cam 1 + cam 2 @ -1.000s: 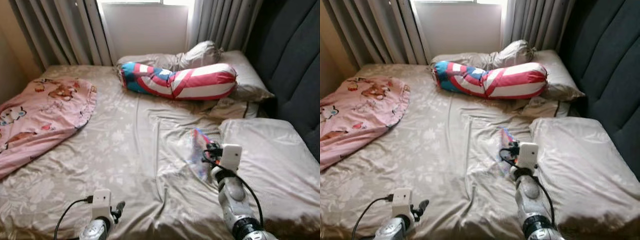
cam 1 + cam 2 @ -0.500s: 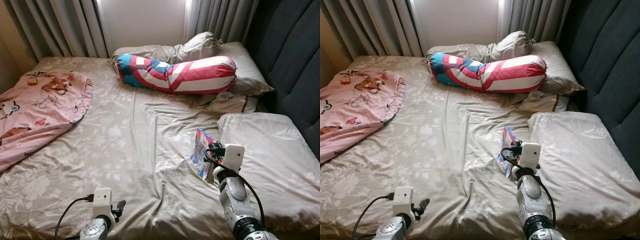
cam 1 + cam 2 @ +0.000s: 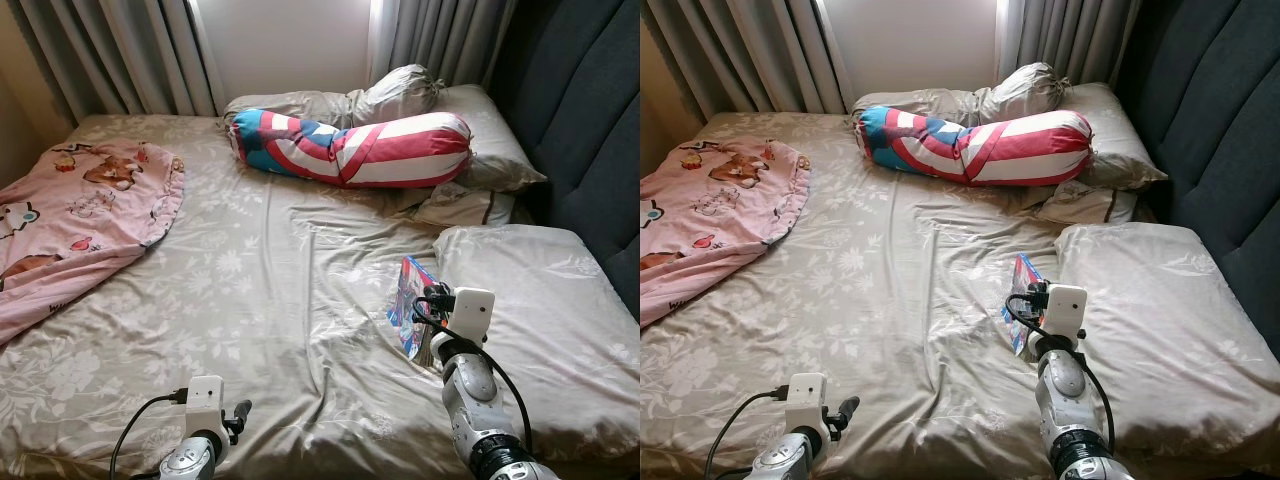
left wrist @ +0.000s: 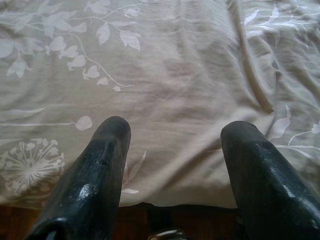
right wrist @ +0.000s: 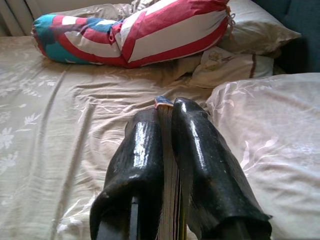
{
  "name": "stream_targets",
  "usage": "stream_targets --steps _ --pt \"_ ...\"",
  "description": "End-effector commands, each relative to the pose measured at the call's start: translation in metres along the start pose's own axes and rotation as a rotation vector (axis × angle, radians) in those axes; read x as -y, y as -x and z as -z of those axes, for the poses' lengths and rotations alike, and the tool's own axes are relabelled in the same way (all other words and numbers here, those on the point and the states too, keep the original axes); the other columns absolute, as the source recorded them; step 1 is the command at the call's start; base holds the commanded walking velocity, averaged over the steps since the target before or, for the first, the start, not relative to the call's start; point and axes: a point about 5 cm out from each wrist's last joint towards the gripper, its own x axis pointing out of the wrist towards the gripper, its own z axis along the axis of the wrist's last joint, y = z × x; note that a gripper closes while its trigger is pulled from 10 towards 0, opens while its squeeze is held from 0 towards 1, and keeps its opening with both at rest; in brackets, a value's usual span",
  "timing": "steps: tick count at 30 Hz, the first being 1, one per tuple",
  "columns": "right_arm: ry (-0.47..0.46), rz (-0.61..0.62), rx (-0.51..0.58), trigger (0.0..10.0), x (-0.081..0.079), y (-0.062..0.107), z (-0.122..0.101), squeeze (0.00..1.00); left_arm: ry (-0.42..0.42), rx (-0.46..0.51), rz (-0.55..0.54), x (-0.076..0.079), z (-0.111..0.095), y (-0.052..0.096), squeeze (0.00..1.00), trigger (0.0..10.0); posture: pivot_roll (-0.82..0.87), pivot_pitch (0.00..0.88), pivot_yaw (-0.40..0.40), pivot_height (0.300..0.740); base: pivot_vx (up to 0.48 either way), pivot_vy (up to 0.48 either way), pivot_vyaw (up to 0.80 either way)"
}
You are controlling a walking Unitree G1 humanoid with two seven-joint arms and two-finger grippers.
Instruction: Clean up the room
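A thin colourful book [image 3: 410, 300] stands on edge on the beige floral bedsheet [image 3: 260, 290], beside the flat pillow [image 3: 540, 320] at the right. My right gripper [image 5: 165, 120] is shut on the book, whose spine and page edges [image 5: 169, 170] show between the two black fingers [image 5: 140, 155]. The right wrist camera box [image 3: 470, 312] sits just on the near side of the book. My left gripper [image 4: 172, 130] hangs open over the sheet at the bed's near edge, with nothing between its fingers; its wrist [image 3: 203, 400] is low at the front left.
A red, white and blue bolster [image 3: 350, 150] lies across the head of the bed with beige pillows [image 3: 470, 130] behind it. A pink cartoon blanket [image 3: 70, 220] covers the left side. A dark padded headboard [image 3: 590, 130] is on the right, grey curtains [image 3: 120, 50] behind.
The head camera has tilted and steadied, so the bed sits higher in view. My right gripper has kept the book standing on edge and barely moved.
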Motion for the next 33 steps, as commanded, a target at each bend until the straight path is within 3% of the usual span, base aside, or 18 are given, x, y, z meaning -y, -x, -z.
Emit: stream_targets --steps 1,9,12,18,20,27,33 --pt "0.02 -0.004 0.03 10.0 -0.001 -0.007 -0.011 0.0 -0.013 -0.004 0.004 0.001 0.0 0.0 0.0 10.0 -0.1 0.0 -0.012 0.725 0.0 0.0 0.0" --pt "0.006 -0.018 0.052 10.0 -0.003 -0.005 -0.012 0.0 -0.007 0.039 -0.004 -0.001 -0.009 -0.002 0.0 10.0 -0.1 0.0 -0.011 0.69 0.0 0.0 0.0" --pt "0.006 -0.022 0.059 10.0 -0.003 -0.005 -0.012 0.0 -0.004 0.102 -0.007 -0.001 -0.023 -0.005 0.0 10.0 -0.1 0.0 -0.011 0.69 0.0 0.0 0.0" --pt "0.005 -0.036 0.05 10.0 -0.005 -0.004 -0.01 0.0 -0.038 0.345 -0.014 0.0 -0.074 -0.009 0.0 10.0 -0.1 0.0 -0.01 0.69 0.0 0.0 0.0" --pt "0.002 -0.042 0.05 10.0 -0.006 -0.004 -0.01 0.0 -0.043 0.385 -0.017 -0.001 -0.082 -0.008 0.0 10.0 -0.1 0.0 -0.008 0.69 0.0 0.0 0.0" --pt "0.014 -0.064 0.022 10.0 -0.01 -0.004 -0.007 0.0 -0.058 0.445 -0.018 -0.007 -0.088 -0.004 0.0 10.0 -0.1 0.0 -0.004 0.69 0.0 0.0 0.0" --pt "0.016 -0.072 0.025 10.0 -0.012 -0.004 -0.007 0.0 -0.061 0.443 -0.004 -0.007 -0.086 -0.003 0.0 10.0 -0.11 0.0 -0.002 0.66 0.0 0.0 0.0"
